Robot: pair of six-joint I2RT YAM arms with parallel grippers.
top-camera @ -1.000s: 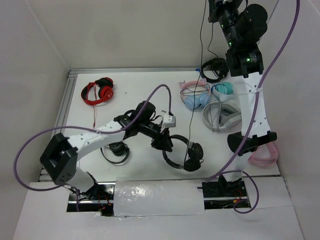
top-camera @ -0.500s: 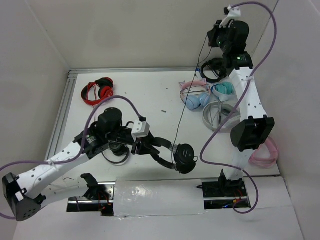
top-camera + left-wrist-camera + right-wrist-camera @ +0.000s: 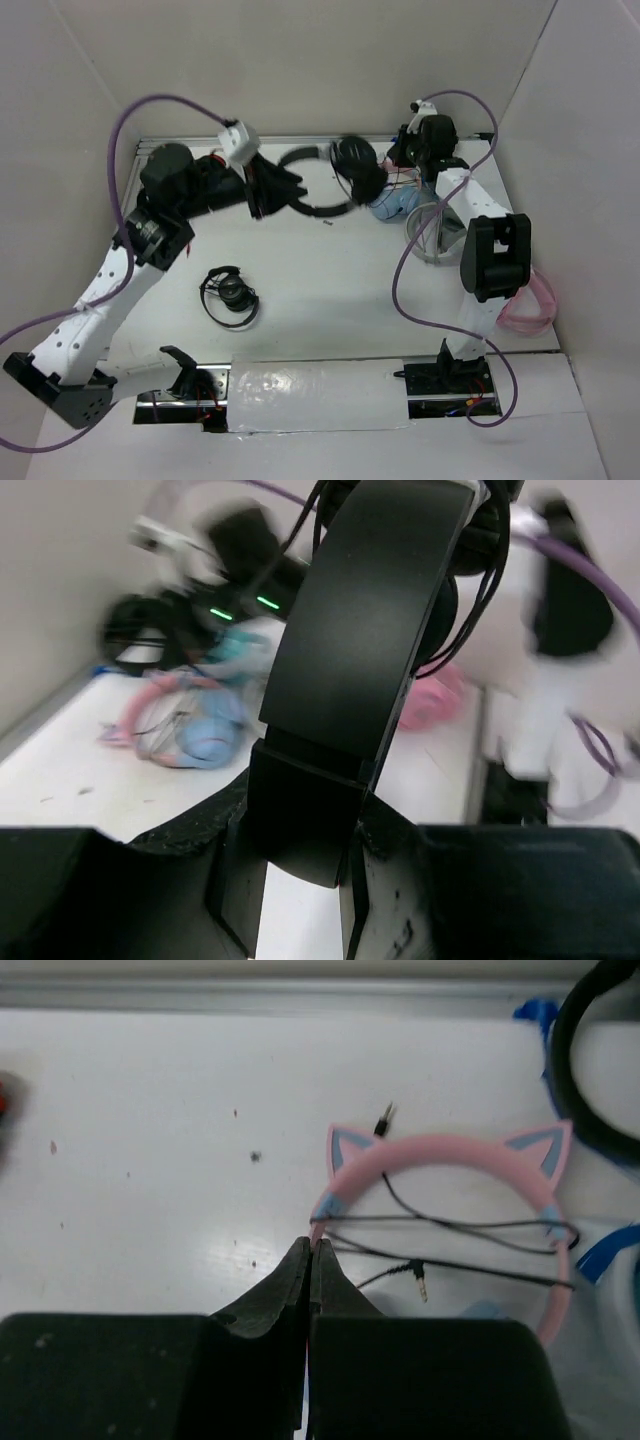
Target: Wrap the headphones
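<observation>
The black headphones with round soft ear pads (image 3: 353, 163) are up in the air, over the far side of the white table (image 3: 150, 1160). The left gripper (image 3: 300, 840) holds them. Its two fingers squeeze the wide black headband from both sides, low down on the band. Thin black wires (image 3: 492, 560) run past the ear cup at the top. I cannot tell where the rest of the long wire goes.

The right gripper (image 3: 310, 1255) is well above the table, near the headphones. Its fingers are pressed tight together. The tips are in the air above a pink headband with cat ears (image 3: 445, 1155). Thin dark wires (image 3: 450, 1225) lie across that pink band. I cannot tell if a wire is pinched in the tips.

Things could go wrong here. The smooth band may slip in the left fingers, because they hold only a small part of it. Then the headphones could twist or drop. The right fingers could grab the wrong wire, because the pink pair has wires just there. A pull could then drag the pink pair along. The long wire could also snag on the other headphones close by. A small black pair (image 3: 230, 295) lies well apart, near the arms, so it should be safe.
</observation>
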